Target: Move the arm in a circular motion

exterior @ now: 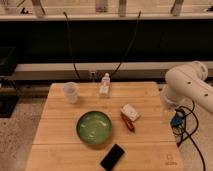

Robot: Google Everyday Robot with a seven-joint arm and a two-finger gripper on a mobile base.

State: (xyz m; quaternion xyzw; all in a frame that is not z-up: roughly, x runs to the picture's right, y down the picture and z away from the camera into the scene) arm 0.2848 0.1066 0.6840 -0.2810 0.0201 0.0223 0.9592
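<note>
Cup (71, 91): behind-left of the green bowl (94, 127).
Bottle (105, 83): behind the bowl.
Phone (112, 156): just front-right of the bowl.
Arm (187, 82): well right of the bowl, past the table (57, 132) edge.
Gripper: out of sight; its state and place relative to the arm cannot be told.

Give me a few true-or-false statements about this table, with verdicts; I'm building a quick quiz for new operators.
1. The green bowl sits on the wooden table. True.
2. The black phone lies inside the bowl. False: it lies on the table beside the bowl, near the front edge.
3. The arm is at the picture's left side. False: it is at the right.
4. The clear cup stands upright near the far left corner. True.
5. The end effector holds the small bottle. False: the end effector is out of sight, while the bottle is in view at the far edge.
</note>
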